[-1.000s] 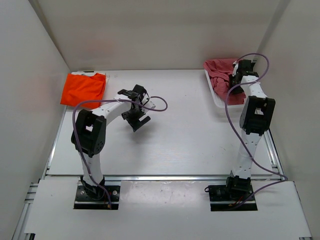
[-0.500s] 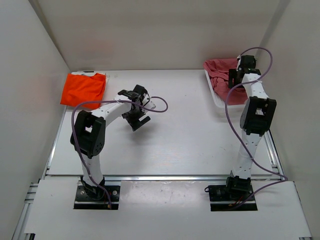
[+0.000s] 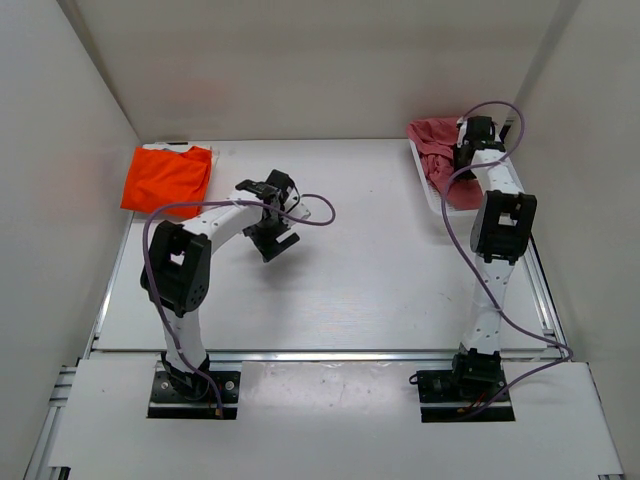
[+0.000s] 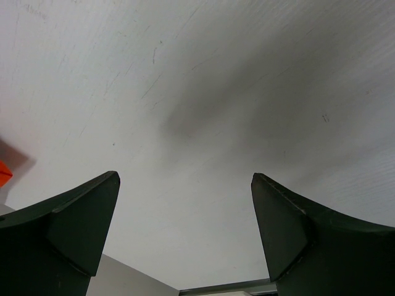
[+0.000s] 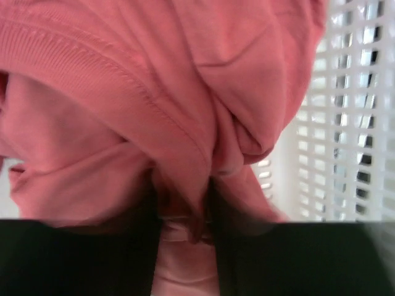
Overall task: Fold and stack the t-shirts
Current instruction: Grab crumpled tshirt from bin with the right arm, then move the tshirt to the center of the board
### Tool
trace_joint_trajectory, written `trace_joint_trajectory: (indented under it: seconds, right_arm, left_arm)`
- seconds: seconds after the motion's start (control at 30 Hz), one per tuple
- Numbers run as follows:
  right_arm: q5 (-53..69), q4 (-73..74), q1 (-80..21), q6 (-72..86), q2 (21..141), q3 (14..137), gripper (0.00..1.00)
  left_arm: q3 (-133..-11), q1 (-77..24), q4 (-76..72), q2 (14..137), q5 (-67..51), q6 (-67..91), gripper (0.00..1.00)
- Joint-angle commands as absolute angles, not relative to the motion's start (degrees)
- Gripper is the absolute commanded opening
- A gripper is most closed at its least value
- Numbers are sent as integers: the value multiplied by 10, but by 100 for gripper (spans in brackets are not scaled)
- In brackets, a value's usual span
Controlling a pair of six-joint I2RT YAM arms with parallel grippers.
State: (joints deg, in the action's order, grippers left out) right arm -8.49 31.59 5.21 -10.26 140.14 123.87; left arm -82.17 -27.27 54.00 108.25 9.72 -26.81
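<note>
The white counter [image 3: 360, 280] carries a folded orange t-shirt [image 3: 167, 177] flat in its far left corner. A white mesh basket [image 3: 432, 200] sits at the far right edge, well apart from it.

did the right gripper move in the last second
Yes. The right gripper has shifted left in the top view, toward the middle of the white basket, and now sits over the pinkish-red t-shirt.

I see my left hand [image 4: 184, 177] with dark fingers [image 4: 74, 222] spread wide above the scuffed white table [image 4: 203, 74], and a sliver of the orange t-shirt [image 4: 3, 173] at the left edge.
</note>
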Motion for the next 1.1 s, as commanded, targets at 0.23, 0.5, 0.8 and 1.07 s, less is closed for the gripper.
trace_joint_trajectory:
  seconds: [0.23, 0.5, 0.8, 1.07]
  right_arm:
    - [-63, 315, 50, -76, 1361, 1319, 0]
    - [-17, 308, 41, -63, 1274, 1568, 0]
    - [42, 119, -118, -116, 1112, 1561, 0]
    - [29, 172, -228, -108, 1163, 1608, 0]
  left_arm:
    - [-838, -269, 541, 1067, 115, -275, 99]
    - [-860, -229, 527, 1051, 129, -278, 99]
    - [-911, -139, 512, 1003, 98, -252, 99]
    - [-903, -67, 492, 946, 55, -246, 99]
